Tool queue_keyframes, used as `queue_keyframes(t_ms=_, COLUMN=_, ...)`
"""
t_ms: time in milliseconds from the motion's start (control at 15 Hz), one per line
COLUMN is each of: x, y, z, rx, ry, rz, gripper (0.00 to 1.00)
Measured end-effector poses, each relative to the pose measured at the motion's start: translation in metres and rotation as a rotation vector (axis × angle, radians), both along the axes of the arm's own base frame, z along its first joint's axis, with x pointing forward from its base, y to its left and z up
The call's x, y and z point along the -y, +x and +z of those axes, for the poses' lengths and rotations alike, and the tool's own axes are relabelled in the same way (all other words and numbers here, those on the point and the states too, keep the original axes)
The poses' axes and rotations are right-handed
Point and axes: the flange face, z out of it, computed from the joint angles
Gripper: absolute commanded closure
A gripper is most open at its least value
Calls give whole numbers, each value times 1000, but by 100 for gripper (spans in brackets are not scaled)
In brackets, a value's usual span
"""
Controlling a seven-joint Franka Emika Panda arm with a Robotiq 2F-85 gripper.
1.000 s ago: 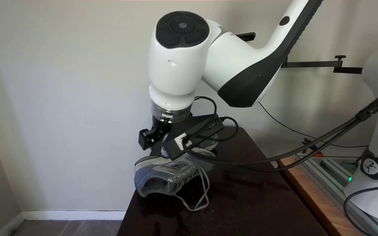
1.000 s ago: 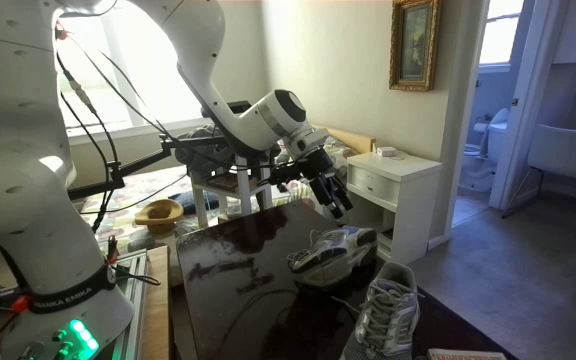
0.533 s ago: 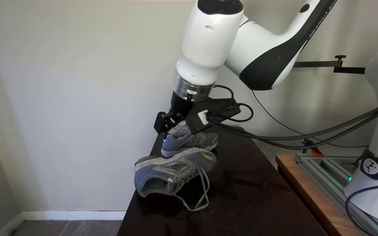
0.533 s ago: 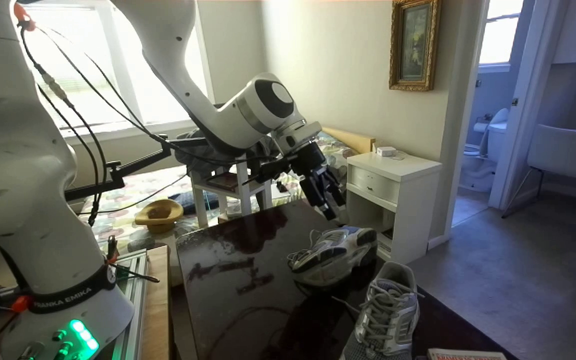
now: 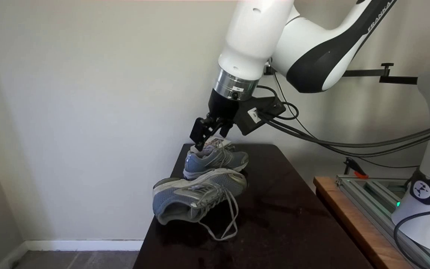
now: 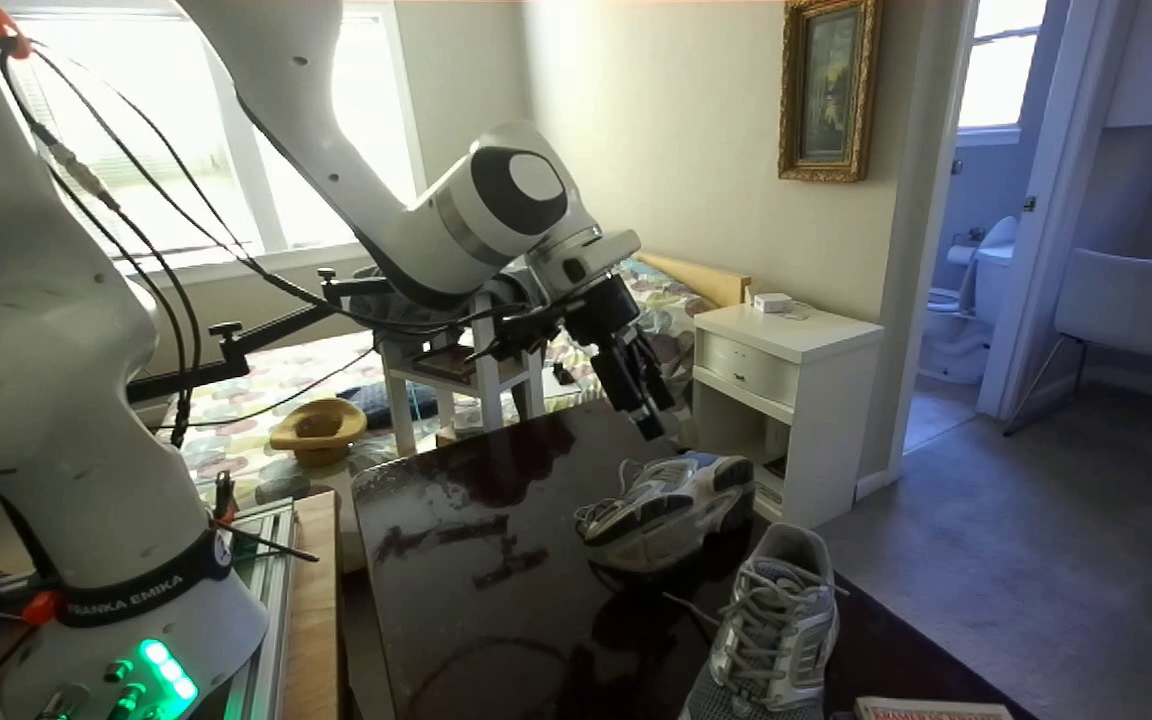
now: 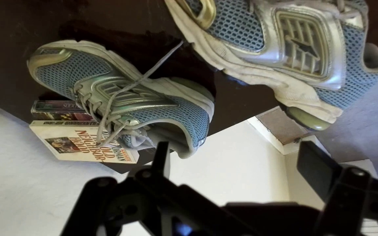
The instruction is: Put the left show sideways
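Note:
The left show, a grey and blue sneaker, rests on its side on the dark table, its opening toward the camera in this exterior view. In an exterior view the left show turns its sole edge to the camera; in the wrist view the left show is cut off by the upper border. A matching second sneaker stands upright beside it, also in the wrist view as the second sneaker. My gripper is open, with nothing in the gap. In an exterior view the gripper hangs above the table, apart from both sneakers.
Two books lie beside the second sneaker near the edge of the dark table. A loose lace trails from the left show. A white nightstand stands beyond the table, and a wall runs behind.
My gripper has risen and drawn back toward the robot base, away from the sneakers. The second sneaker is now in fuller view. Neither sneaker has moved; the jaws have stayed open.

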Motion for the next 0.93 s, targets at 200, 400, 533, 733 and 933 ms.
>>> queue_keyframes(t_ms=200, x=3, y=-5, z=8, rx=-26, ry=-12, rz=58, gripper=0)
queue_keyframes(t_ms=400, x=4, y=-8, z=17, rx=-41, ry=-5, rz=106, gripper=0)
queue_keyframes(t_ms=533, x=4, y=-11, z=21, rx=-47, ry=12, rz=127, gripper=0)
queue_keyframes(t_ms=733, x=4, y=-15, z=28, rx=-57, ry=33, rz=162, gripper=0)
queue_keyframes(t_ms=933, x=5, y=-19, z=33, rx=-68, ry=51, rz=188, gripper=0)
